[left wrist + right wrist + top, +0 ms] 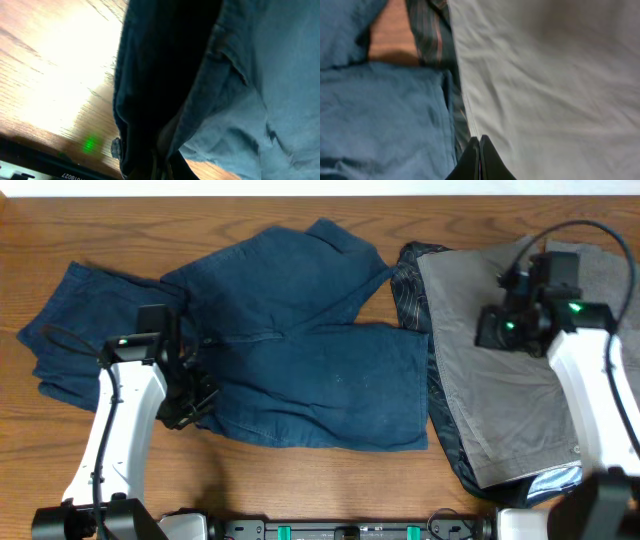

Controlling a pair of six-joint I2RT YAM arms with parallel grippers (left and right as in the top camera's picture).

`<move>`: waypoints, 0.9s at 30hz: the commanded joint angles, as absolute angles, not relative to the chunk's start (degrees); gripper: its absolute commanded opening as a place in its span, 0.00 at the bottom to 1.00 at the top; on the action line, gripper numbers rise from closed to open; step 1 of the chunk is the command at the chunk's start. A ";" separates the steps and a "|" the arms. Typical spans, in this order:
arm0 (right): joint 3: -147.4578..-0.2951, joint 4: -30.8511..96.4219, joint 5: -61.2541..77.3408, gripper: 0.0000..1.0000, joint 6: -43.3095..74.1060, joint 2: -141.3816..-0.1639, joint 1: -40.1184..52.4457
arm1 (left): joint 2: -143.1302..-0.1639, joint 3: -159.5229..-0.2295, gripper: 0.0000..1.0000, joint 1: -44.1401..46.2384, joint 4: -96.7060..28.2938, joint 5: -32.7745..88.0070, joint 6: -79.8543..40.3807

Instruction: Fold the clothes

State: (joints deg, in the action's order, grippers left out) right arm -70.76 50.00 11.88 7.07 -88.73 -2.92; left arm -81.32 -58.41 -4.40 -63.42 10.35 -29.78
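Dark navy shorts (320, 370) lie spread across the middle of the table. My left gripper (192, 402) is at their lower left edge, shut on a bunched fold of the navy cloth (160, 167); the lifted cloth (260, 75) fills the left wrist view. Grey shorts (500, 410) lie flat at the right. My right gripper (492, 330) hovers over their upper left part. Its fingers (479, 150) are shut together and empty, above the grey shorts' (545, 75) left edge.
A dark striped piece (410, 290) lies under the grey shorts and shows along their left side (427, 30). Another navy garment (70, 330) lies crumpled at the far left. A shiny pale-blue edge (555, 480) sticks out at the front right. Bare wood (300, 490) runs along the front.
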 commanded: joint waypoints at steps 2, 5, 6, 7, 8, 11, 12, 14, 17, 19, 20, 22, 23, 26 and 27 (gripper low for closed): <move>-71.02 43.18 19.66 0.04 3.51 -96.31 0.32 | -81.62 -58.28 0.06 -0.86 -63.83 11.09 -28.69; -71.02 37.50 19.97 0.05 3.51 -101.27 2.07 | -81.62 -58.28 0.06 0.97 -63.83 11.03 -28.69; -71.02 35.44 19.94 0.05 3.53 -103.13 2.70 | -81.62 -58.28 0.06 1.45 -63.86 10.90 -28.69; -71.02 33.32 19.97 0.05 3.55 -104.97 3.25 | -81.62 -58.28 0.06 1.87 -63.88 10.90 -28.71; -71.02 31.24 19.99 0.05 3.55 -106.72 3.81 | -81.62 -58.28 0.06 2.24 -63.90 10.92 -28.71; -71.02 25.41 19.97 0.06 3.55 -111.24 5.28 | -81.62 -58.26 0.06 2.72 -63.99 10.90 -28.71; -71.02 23.68 19.97 0.06 3.55 -112.42 5.63 | -81.62 -58.26 0.06 2.72 -63.99 10.90 -28.71; -71.02 20.10 19.97 0.06 3.57 -114.96 6.33 | -81.62 -58.26 0.06 2.72 -63.99 10.90 -28.71; -71.02 16.97 19.62 0.07 3.55 -117.99 6.68 | -81.62 -58.24 0.06 2.72 -64.05 10.90 -28.71; -71.02 16.14 17.02 0.06 3.57 -119.70 6.42 | -81.62 -58.22 0.06 2.72 -64.05 10.90 -28.71; -71.02 16.08 14.98 0.06 3.60 -120.31 6.20 | -81.62 -58.22 0.06 2.72 -64.05 10.90 -28.71; -71.02 16.36 8.27 0.06 3.84 -121.30 5.26 | -81.62 -58.22 0.06 2.72 -64.05 10.92 -28.71; -71.02 16.69 4.29 0.07 3.81 -121.56 4.56 | -81.62 -58.22 0.06 2.72 -64.05 10.92 -28.71; -71.11 17.45 -6.59 0.09 4.84 -121.51 1.61 | -81.62 -58.22 0.06 2.72 -64.03 10.92 -28.71; -71.31 17.82 -9.74 0.09 5.54 -121.47 0.14 | -81.62 -58.22 0.06 2.72 -64.01 10.92 -28.71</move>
State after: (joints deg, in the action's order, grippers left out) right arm -72.31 16.05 8.32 4.21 -118.10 4.64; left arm -81.34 -58.41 2.48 -63.66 10.55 -29.69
